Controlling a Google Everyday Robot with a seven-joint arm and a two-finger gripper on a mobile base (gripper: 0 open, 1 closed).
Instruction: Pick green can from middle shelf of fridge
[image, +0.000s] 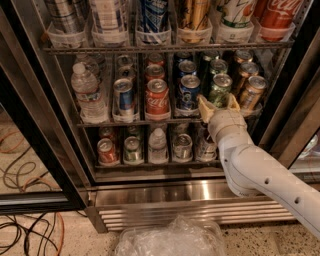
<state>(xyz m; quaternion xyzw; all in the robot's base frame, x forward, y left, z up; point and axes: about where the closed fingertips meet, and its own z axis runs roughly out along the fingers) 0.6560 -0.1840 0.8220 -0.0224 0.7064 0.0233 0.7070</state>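
The green can (219, 88) stands at the front of its lane on the middle shelf (130, 122) of the fridge (165, 192), between a blue can (189, 91) and a bronze-gold can (251, 92). My gripper (218, 105) is right in front of the green can's lower half. It is open, with one tan finger (204, 108) to the can's left and the other to its right. The white arm reaches in from the lower right. The can's base is hidden behind the gripper.
The middle shelf also holds a red cola can (157, 98), a blue-silver can (123, 98) and a water bottle (87, 95). Tall cans fill the rack above. Small cans and a bottle stand on the rack below. A clear plastic bag (170, 240) and cables (25, 230) lie on the floor.
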